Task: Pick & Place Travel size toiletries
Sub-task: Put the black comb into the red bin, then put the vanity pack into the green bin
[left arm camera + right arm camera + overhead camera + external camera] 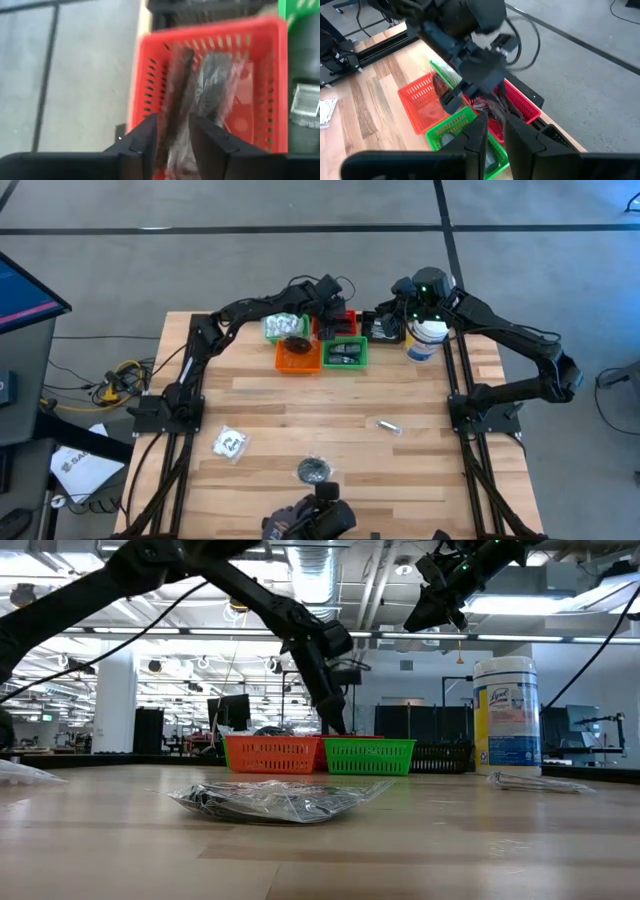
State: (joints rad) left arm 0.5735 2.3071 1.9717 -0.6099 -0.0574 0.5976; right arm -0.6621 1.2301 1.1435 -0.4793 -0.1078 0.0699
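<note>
**Left gripper over the red tray, packet between its fingers**

Nearest the low camera lies a clear packet with a black round piece [275,800] flat on the table [420,860]; beyond it stand the orange tray [272,754] and the green tray [369,755], side by side.

Seen from its wrist, the left gripper [172,131] has its jaws slightly parted, with a dark wrapped packet [176,95] running between the fingers [142,140] down into the red tray [150,65]; whether the fingers press it or have let go cannot be told; the gripper hangs directly above that tray at the table's far edge.

Jaws of the right gripper [494,131] stand close together with nothing between them; it hovers high near the white canister [426,340], beside the trays.

Well apart on the near half of the table lie a clear packet with white contents [229,443] and a slim silvery tube [388,425].
</note>
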